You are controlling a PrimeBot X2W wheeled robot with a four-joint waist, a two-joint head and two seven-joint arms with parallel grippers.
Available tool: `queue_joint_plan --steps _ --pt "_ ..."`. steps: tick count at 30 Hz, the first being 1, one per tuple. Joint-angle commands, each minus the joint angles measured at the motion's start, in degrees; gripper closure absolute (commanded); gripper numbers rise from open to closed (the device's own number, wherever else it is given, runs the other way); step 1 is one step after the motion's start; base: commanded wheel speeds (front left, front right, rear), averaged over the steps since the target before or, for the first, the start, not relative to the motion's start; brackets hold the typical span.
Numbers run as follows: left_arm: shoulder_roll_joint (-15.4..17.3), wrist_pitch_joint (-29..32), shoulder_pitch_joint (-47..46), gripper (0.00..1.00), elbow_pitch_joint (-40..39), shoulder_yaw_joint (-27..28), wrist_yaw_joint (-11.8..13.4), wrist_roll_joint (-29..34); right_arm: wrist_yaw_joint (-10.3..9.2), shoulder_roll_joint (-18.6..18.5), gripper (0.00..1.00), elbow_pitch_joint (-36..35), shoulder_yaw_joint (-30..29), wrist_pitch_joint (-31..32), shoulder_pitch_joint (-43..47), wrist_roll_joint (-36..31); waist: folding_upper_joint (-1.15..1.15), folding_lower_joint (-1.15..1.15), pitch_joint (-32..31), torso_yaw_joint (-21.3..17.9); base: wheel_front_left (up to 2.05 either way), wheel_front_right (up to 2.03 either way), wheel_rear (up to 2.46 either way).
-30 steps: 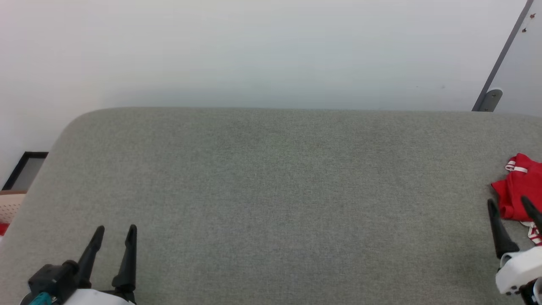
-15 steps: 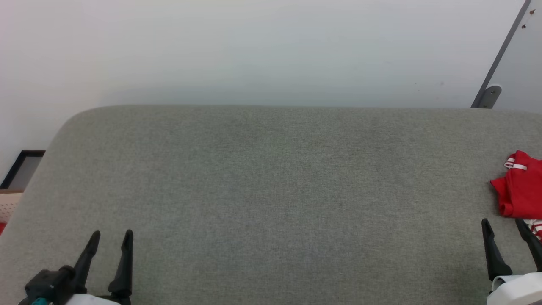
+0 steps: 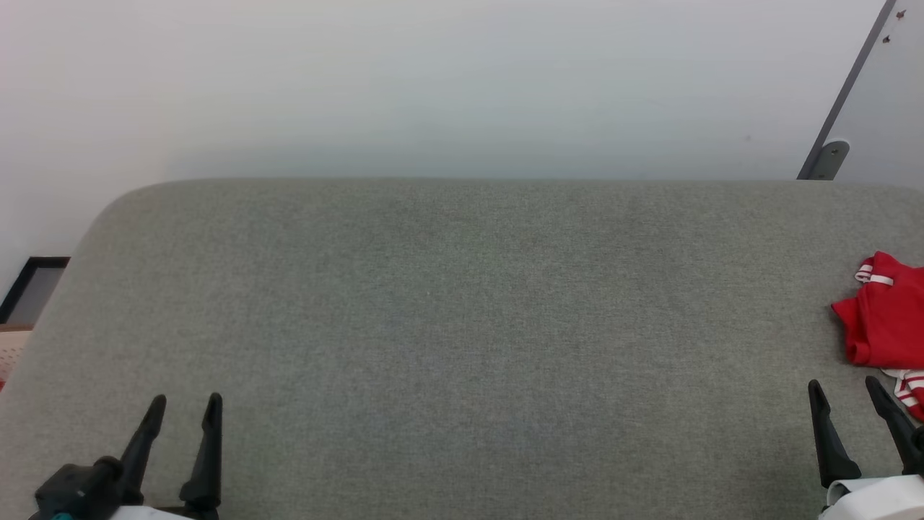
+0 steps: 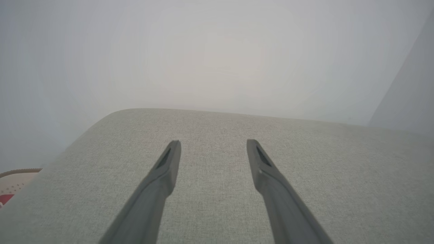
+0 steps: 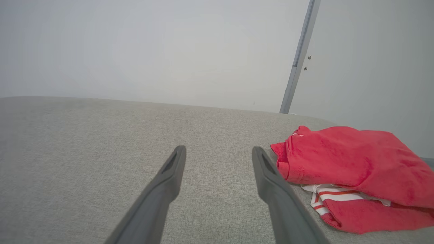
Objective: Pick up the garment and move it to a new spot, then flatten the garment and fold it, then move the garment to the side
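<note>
Right claw (image 3: 843, 383) sits at the head view's 4 o'clock, its two dark fingers spread apart with nothing between them. It is just beside the crumpled red jersey (image 3: 884, 318), which lies at 3 o'clock on the grey fabric surface (image 3: 462, 303) with striped trim peeking out beneath it. Left claw (image 3: 186, 397), at 8 o'clock, is likewise spread wide and empty, well apart from the jersey.

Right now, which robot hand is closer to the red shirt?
Right. The right gripper sits open just beside the red shirt; the left gripper sits open far across the grey surface.
</note>
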Motion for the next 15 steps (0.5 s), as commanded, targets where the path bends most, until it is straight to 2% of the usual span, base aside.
queue_joint_plan --steps 1,6,7,11,15 --pt "0.28 0.05 0.61 0.0 -0.25 0.12 -0.07 -0.43 -0.1 0.21 0.0 -0.45 -0.22 0.13 0.4 -0.05 0.0 0.0 0.04 -0.01 0.0 0.0 0.0" --pt "0.07 0.04 0.65 0.0 -0.89 1.09 -0.07 -0.61 -0.1 0.49 0.0 -0.88 -0.23 0.22 0.68 -0.51 0.0 0.0 0.15 0.12 0.0 0.0 0.0" --pt "-0.12 0.02 0.19 1.0 -0.67 1.06 0.0 -0.64 0.01 0.35 1.0 -0.68 -0.05 0.22 0.06 -0.33 0.0 0.0 0.14 0.1 0.0 0.0 0.0" --pt "-1.72 0.21 0.85 1.0 1.19 0.59 0.08 -1.2 0.01 1.63 1.0 1.16 0.18 0.71 0.57 0.31 0.0 0.0 0.15 0.1 0.0 0.0 0.0" --pt "-2.53 1.43 0.28 1.0 1.33 0.9 0.07 -4.99 0.01 2.27 1.0 1.13 -0.35 2.09 0.07 4.71 0.0 0.0 0.17 0.13 0.0 0.0 0.0"
